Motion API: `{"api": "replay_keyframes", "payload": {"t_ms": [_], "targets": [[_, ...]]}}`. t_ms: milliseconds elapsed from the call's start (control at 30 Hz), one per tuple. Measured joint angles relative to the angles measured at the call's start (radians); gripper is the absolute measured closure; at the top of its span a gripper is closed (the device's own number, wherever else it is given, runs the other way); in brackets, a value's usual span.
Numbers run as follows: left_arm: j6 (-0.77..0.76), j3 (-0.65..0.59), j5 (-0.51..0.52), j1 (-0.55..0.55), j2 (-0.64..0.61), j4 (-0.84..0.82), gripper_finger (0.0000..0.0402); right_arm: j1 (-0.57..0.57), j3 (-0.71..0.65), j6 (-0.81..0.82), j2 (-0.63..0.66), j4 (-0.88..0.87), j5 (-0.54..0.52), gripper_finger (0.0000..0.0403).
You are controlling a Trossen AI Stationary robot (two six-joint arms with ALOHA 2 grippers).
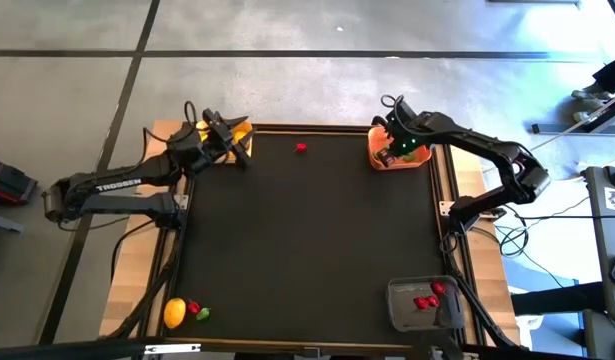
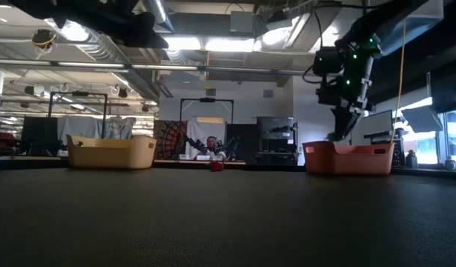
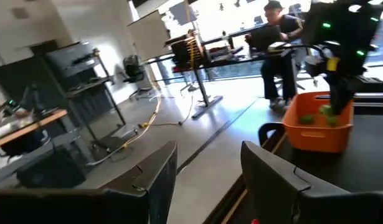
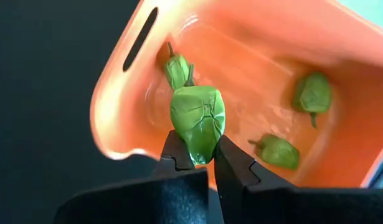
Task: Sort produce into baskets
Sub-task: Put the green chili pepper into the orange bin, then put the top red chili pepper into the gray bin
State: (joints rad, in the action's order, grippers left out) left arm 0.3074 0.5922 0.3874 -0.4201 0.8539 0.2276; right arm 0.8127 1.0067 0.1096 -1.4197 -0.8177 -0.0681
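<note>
Right wrist view: orange-red basket holds three green pieces

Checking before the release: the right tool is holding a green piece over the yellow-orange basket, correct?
Not quite. The right tool does hold a green piece, but it is over the orange-red basket, not the yellow-orange one. The right wrist view shows this, with three more green pieces already lying in that basket.

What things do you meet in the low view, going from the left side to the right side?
Yellow-orange basket → small red piece on the table → orange-red basket, with the right pincer just above its left part.
</note>
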Motion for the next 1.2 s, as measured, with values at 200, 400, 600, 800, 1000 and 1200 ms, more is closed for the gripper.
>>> {"api": "replay_keyframes", "payload": {"t_ms": [200, 400, 600, 800, 1000, 1200], "targets": [[-0.018, 0.000, 0.000, -0.029, 0.011, -0.002, 0.0228, 0.000, -0.068, 0.041, -0.004, 0.148, -0.007, 0.0397], [-0.019, 0.000, -0.007, -0.026, 0.016, -0.008, 0.0228, -0.001, -0.107, 0.074, -0.004, 0.165, -0.077, 0.0396], [-0.020, 0.000, -0.030, -0.026, 0.016, -0.007, 0.0228, -0.001, -0.107, 0.097, -0.004, 0.166, -0.097, 0.0334], [-0.065, 0.000, -0.038, -0.025, 0.016, -0.006, 0.0228, -0.001, -0.107, 0.036, -0.004, 0.170, -0.122, 0.0250], [-0.072, 0.000, -0.038, -0.025, 0.016, -0.007, 0.0228, -0.002, -0.107, -0.054, 0.042, 0.241, -0.231, 0.0227], [-0.100, 0.000, -0.074, -0.025, 0.016, -0.010, 0.0228, -0.002, -0.107, -0.060, 0.172, 0.260, -0.190, 0.0226]]}}
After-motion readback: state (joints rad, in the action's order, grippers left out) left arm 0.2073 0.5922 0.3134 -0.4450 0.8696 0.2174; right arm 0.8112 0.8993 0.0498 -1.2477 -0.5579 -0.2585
